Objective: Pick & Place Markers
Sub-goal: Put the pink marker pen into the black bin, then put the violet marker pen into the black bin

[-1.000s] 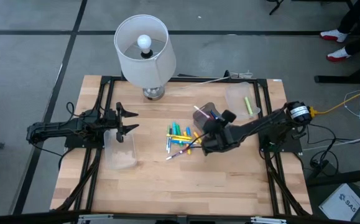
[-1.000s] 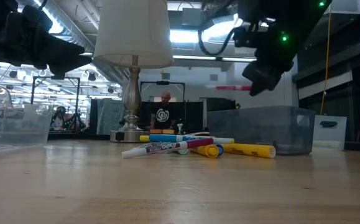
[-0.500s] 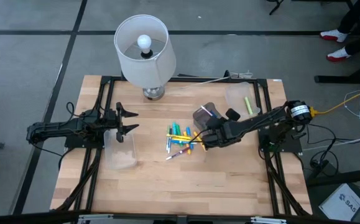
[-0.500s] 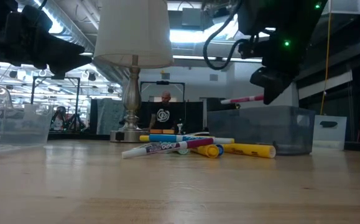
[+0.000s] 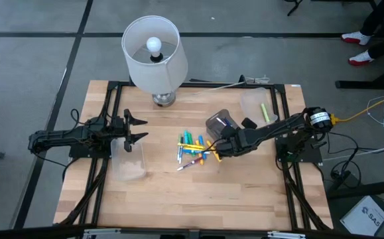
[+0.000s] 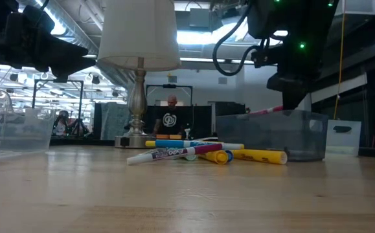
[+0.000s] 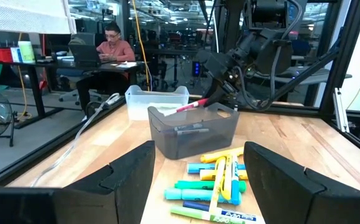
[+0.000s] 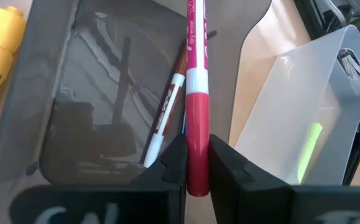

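A heap of loose markers [image 5: 195, 147] in yellow, green and blue lies on the wooden table's middle. Just beyond it toward the right stands a grey bin [image 5: 218, 122], with a white marker [image 8: 165, 118] and a blue one lying inside. My right gripper [image 8: 197, 142] hangs above that bin's rim, shut on a pink-red marker [image 8: 195, 56]. At the table's left side, my left gripper [image 5: 137, 128] waits open and level, holding nothing. My right gripper pinches the pink-red marker by its wide red end [image 8: 198, 118] between its two fingers. The fingers slant down from the table's right side, and the marker sticks out forward along them. It is lifted clear, tilted, its free end [image 6: 252, 114] low over the grey bin.
A clear bin [image 5: 258, 105] holding a green marker [image 8: 308, 149] stands at the far right. Another clear bin [image 5: 128, 159] sits below my left gripper. A lamp with a white shade [image 5: 153, 53] stands at the far edge. Bare wood lies along the near edge.
My right gripper has tipped downward and shifted slightly toward the grey bin, staying shut. The pink-red marker, level a second ago, has sunk and now tilts with its free end down at the bin's rim.
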